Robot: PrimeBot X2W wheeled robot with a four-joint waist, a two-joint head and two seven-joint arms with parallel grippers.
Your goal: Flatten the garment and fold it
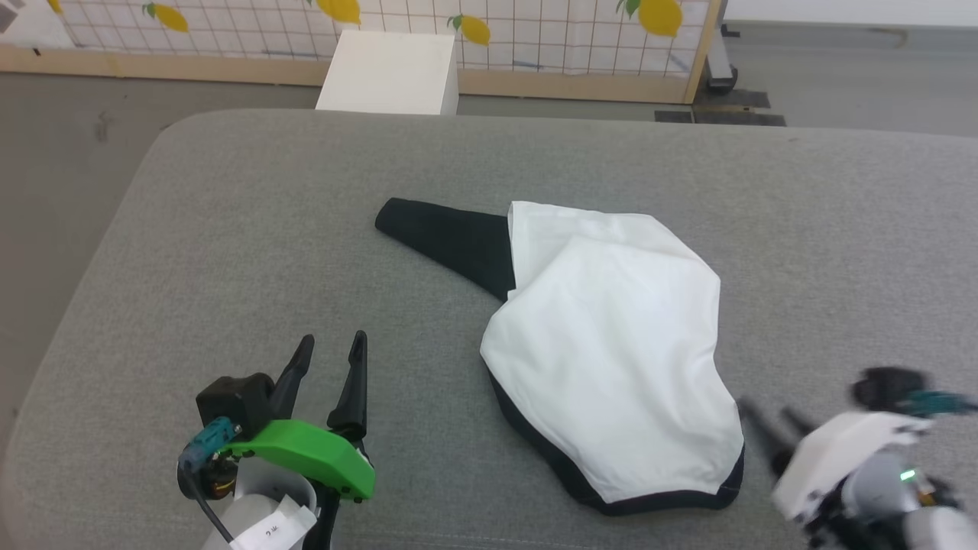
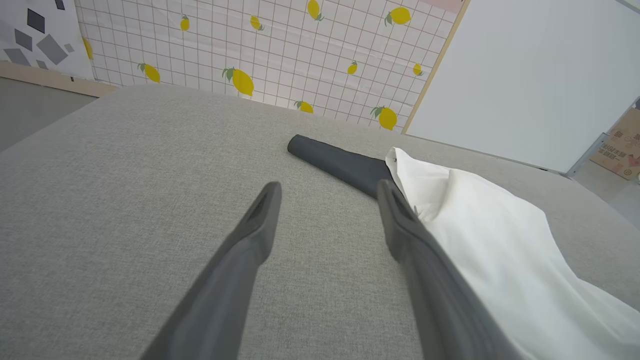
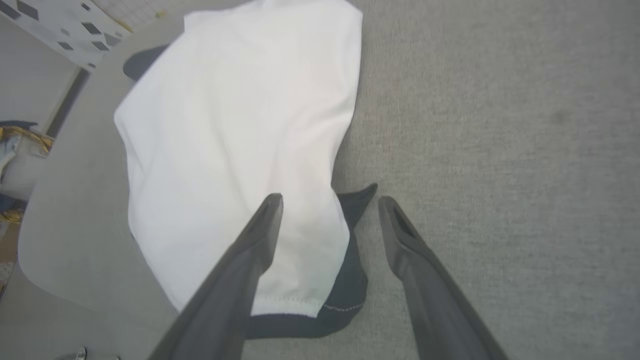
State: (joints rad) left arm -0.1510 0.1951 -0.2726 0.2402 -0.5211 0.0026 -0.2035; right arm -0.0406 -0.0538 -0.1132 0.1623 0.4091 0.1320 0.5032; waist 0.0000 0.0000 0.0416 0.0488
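Note:
The garment (image 1: 611, 336) lies folded over on the grey cushioned surface (image 1: 229, 229), white side up, with a black band along its near edge. One black sleeve (image 1: 443, 233) sticks out to the far left. My left gripper (image 1: 331, 345) hovers open to the garment's near left and holds nothing; in the left wrist view its fingers (image 2: 260, 220) point toward the sleeve (image 2: 340, 160). My right gripper (image 1: 764, 416), blurred, sits just off the garment's near right corner. In the right wrist view it stands open (image 3: 330, 200), and the black-edged corner (image 3: 345, 295) lies between the fingers, not pinched.
The grey surface ends in a rounded far left corner (image 1: 176, 126). Beyond the far edge stand a white box (image 1: 390, 72) and a lemon-patterned panel (image 1: 535, 30) on the floor. A cardboard box (image 2: 620, 145) shows at the far right.

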